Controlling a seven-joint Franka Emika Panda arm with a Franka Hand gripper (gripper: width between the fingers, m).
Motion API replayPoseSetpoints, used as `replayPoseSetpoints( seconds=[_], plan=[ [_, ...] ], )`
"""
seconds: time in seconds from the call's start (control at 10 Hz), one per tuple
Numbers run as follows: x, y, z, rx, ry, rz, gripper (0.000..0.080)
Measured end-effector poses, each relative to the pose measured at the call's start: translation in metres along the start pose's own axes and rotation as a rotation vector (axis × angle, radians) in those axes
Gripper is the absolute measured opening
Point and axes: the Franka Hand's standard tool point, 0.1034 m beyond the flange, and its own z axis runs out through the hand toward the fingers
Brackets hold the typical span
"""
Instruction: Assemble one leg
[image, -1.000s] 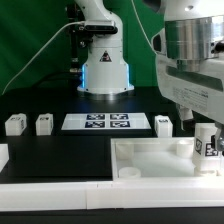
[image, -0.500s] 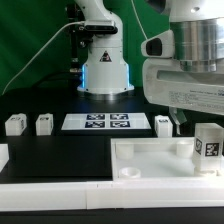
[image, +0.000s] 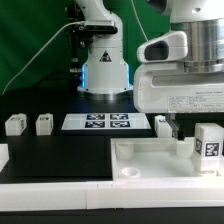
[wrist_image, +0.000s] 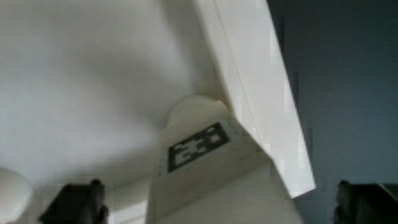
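The leg (image: 207, 143), a small white block with a black-and-white tag, stands upright at the right corner of the large white tray-like piece (image: 150, 160). My gripper (image: 186, 128) hangs just above the tray, with a finger on each side of the leg, and the big white hand hides most of it. In the wrist view the leg (wrist_image: 201, 147) sits ahead between the two dark fingertips (wrist_image: 75, 202). My gripper (wrist_image: 221, 202) is open, and there is a gap on each side of the leg.
Two loose white legs (image: 14, 124) (image: 44, 124) stand at the exterior view's left and another (image: 163, 124) beside the hand. The marker board (image: 97, 122) lies in the middle. The robot base (image: 105, 70) stands behind it.
The hand has turned almost in place and now fills more of the frame. The leg has stayed upright at the tray corner and shows more fully.
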Motion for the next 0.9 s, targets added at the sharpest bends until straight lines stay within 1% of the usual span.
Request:
replayPoseSetpoints(
  seconds=[0.3,0.6,0.7,0.8,0.9],
  plan=[
    [0.0002,0.0003,0.0001,0.002,0.000,-0.200,0.0649],
    [0.0002,0.0003,0.0003,0.002,0.000,-0.199,0.0627],
    [0.0001,0.0003,0.0004,0.002,0.000,-0.199,0.0437],
    [0.0001,0.0004,0.0004,0.002,0.000,-0.199,0.0437],
    [0.0010,0.0030,0.0006,-0.001,0.000,-0.197,0.0293]
  ],
)
